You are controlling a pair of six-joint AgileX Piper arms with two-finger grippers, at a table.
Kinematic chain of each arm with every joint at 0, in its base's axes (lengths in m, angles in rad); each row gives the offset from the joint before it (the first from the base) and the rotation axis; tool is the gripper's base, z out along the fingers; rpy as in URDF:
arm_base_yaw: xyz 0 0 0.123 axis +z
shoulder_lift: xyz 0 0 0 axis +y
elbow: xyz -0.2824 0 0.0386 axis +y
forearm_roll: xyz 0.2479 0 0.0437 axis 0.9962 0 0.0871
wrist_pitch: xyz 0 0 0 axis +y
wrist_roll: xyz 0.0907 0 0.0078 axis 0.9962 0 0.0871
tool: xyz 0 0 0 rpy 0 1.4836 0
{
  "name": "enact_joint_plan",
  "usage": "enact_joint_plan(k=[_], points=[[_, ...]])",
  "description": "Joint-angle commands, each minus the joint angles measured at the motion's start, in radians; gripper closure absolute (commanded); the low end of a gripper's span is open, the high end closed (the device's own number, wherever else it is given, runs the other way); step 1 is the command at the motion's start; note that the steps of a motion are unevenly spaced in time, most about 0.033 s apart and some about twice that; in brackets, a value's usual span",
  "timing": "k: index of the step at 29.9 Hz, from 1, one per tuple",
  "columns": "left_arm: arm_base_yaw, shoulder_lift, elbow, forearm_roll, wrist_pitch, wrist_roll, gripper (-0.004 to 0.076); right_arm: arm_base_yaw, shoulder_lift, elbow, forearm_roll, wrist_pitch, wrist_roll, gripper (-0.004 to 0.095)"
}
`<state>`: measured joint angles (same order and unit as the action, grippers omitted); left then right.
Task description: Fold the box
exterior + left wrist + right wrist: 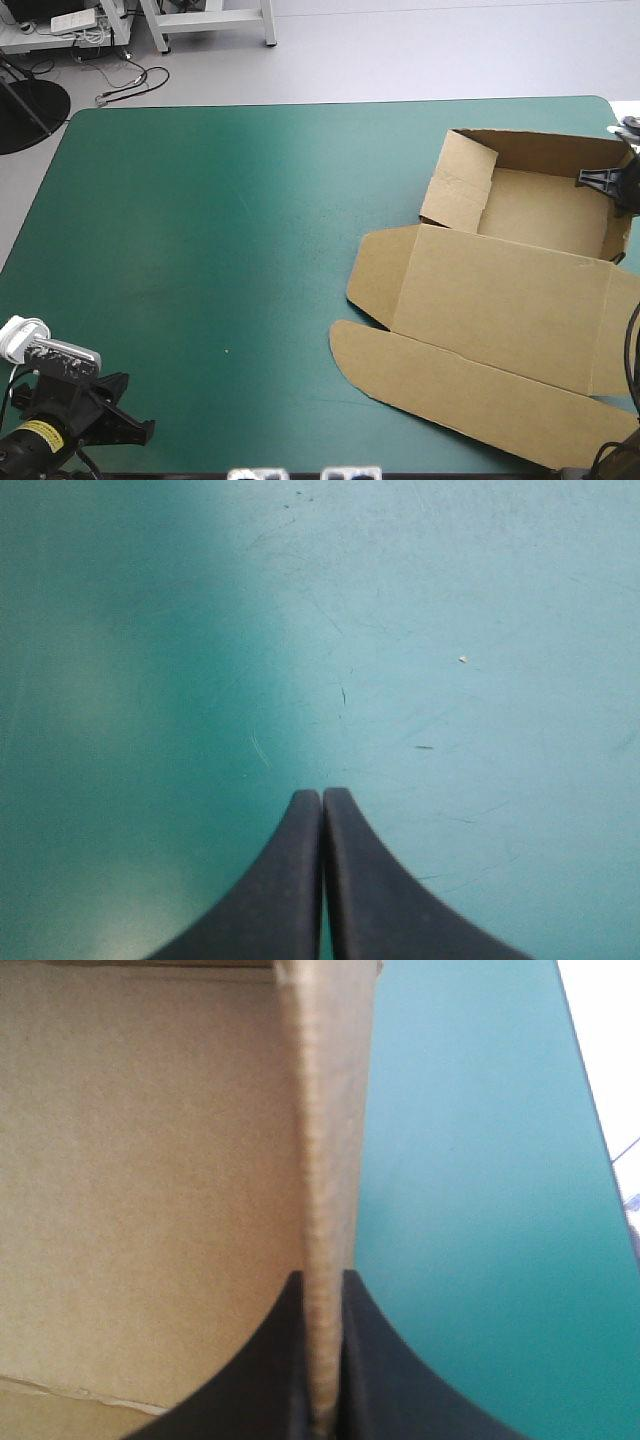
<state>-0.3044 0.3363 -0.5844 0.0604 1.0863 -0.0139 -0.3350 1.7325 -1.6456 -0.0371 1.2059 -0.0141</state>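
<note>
Box [500, 290] mid-fold: right tool [322, 1275] clamps the raised side wall [325, 1110], left tool [322, 792] idles closed over table [200, 250]; next, probably tucking that wall in.

Bright even light, soft shadow on the teal-green cover [80, 730]
</note>
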Motion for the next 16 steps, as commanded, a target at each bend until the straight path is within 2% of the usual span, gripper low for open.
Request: enact_joint_plan(k=[1,2,6,9,11,16], points=[[-0.004,0.009,-0.023,0.006,-0.051,-0.011,0.0734,-0.026,-0.028,-0.024,-0.027,-0.061,-0.049,0.0885],[-0.004,0.009,-0.023,0.006,-0.051,-0.011,0.0734,-0.026,-0.019,-0.024,-0.042,-0.051,-0.049,0.0852],[-0.004,0.009,-0.023,0.006,-0.051,-0.011,0.0734,-0.024,0.023,-0.024,-0.056,-0.013,-0.053,0.0597],[-0.004,0.009,-0.023,0.006,-0.049,-0.009,0.0734,-0.024,0.026,-0.024,-0.057,-0.006,-0.054,0.0471],[-0.004,0.009,-0.023,0.015,-0.043,-0.007,0.0734,-0.024,0.021,-0.036,-0.057,-0.006,-0.067,0.0434],[-0.004,0.009,-0.023,0.027,-0.036,-0.007,0.0733,-0.024,-0.03,-0.069,-0.037,0.025,-0.067,0.0437]])
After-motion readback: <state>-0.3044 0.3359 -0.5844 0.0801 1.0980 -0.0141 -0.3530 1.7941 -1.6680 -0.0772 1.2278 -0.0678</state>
